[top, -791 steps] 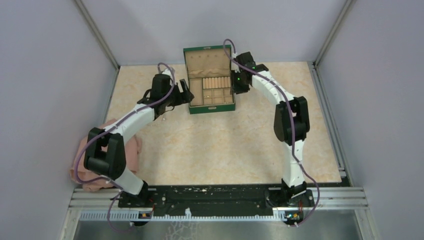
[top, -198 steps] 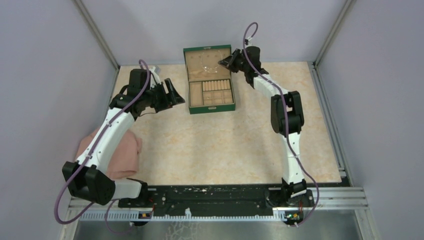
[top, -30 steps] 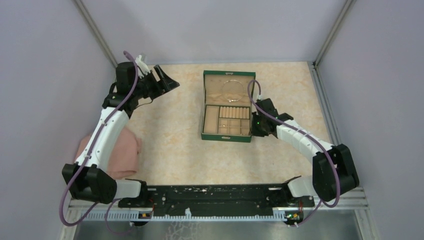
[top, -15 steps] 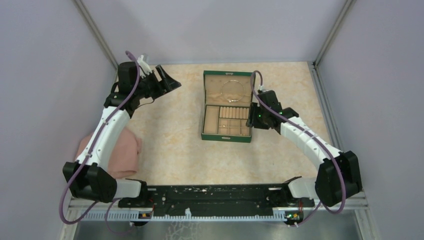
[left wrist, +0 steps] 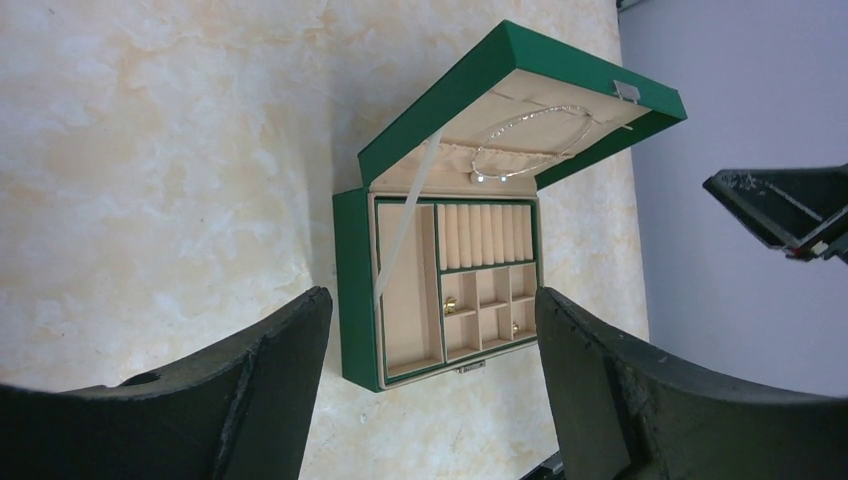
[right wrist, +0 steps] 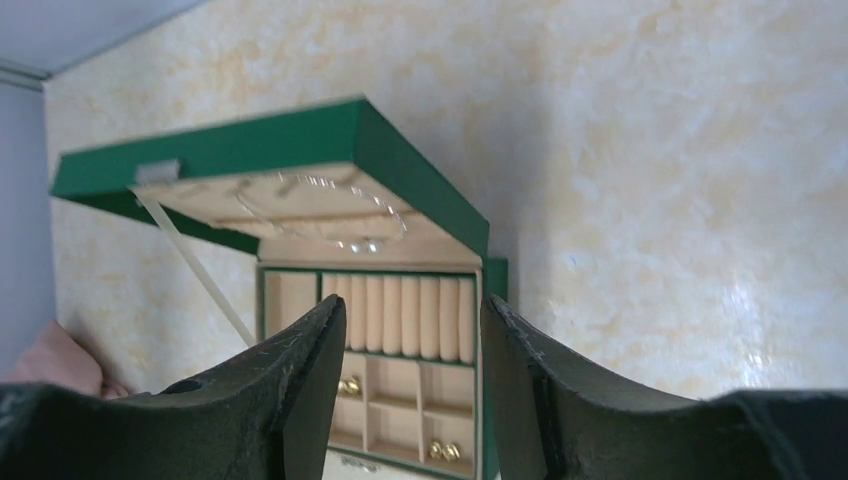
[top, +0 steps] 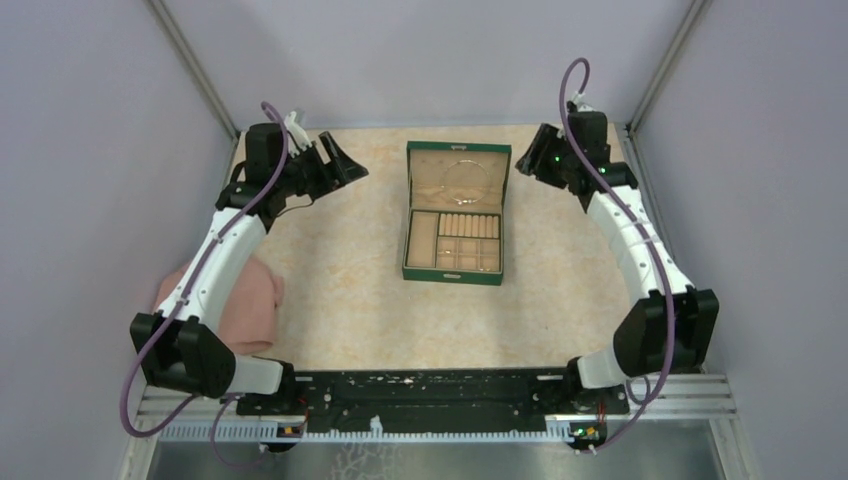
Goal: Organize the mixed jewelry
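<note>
The green box [top: 407,245] stands open in the middle of the table [top: 340,290], its lid [left wrist: 440,110] tilted up and back. A thin chain loop [left wrist: 530,140] hangs against the lid's beige lining, with two pale beads at its lower end. Gold pieces [left wrist: 450,303] sit in two of the small square compartments at the front, apart from each other, while the long side compartment and the row of ring rolls look bare. The left gripper [top: 345,163] hangs well apart from the box on its left with jaws spread wide and nothing between them. The right gripper [right wrist: 412,310] hovers high on the other side, jaws likewise apart and empty. No loose jewelry shows on the table, though pieces this small could escape the overhead view. By that reading the sorting looks done or nearly so, and shutting the lid may be all that remains. A pink cloth [top: 245,300] lies by the left arm's base
</note>
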Controlling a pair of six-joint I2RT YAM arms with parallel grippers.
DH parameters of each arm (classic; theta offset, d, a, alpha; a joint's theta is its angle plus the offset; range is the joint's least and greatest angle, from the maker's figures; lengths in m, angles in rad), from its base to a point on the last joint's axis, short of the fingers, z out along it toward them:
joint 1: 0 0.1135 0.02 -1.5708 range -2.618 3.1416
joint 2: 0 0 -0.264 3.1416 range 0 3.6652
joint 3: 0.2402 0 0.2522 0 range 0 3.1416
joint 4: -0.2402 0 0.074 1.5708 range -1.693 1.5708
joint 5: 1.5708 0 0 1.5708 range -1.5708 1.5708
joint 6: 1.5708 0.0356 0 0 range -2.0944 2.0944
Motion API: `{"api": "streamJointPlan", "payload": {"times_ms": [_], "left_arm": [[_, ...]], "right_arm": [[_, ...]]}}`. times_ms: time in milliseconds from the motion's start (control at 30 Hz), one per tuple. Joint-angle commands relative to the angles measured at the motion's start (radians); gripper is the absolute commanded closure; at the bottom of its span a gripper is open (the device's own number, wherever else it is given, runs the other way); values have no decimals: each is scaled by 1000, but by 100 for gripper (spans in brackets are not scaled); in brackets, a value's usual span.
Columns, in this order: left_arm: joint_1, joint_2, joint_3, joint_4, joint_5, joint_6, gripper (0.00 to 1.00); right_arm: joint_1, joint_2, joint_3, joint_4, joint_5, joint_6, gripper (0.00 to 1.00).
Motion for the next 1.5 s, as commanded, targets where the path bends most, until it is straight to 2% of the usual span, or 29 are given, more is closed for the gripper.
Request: {"api": "streamJointPlan", "payload": {"times_ms": [0, 267, 400, 500, 767, 1100, 1467], "left_arm": [[-5, 0, 49, 7, -4, 17, 19], [-5, 3, 62, -23, -6, 36, 19], [-6, 4, 64, -30, -9, 39, 19], [-5, 8, 68, -33, -7, 38, 19], [-5, 25, 79, -32, -2, 38, 19], [-7, 44, 91, -21, 8, 32, 19], [-10, 62, 100, -8, 13, 31, 19]], "right_arm": [[-43, 127, 169, 71, -88, 36, 48], [-91, 366, 415, 85, -174, 90, 47], [-96, 491, 538, 58, -257, 108, 46], [-96, 559, 571, 64, -342, 126, 46], [-96, 521, 439, 174, -514, 137, 46], [-93, 331, 175, 222, -585, 112, 46], [-87, 82, -116, 90, -550, -8, 46]]}}
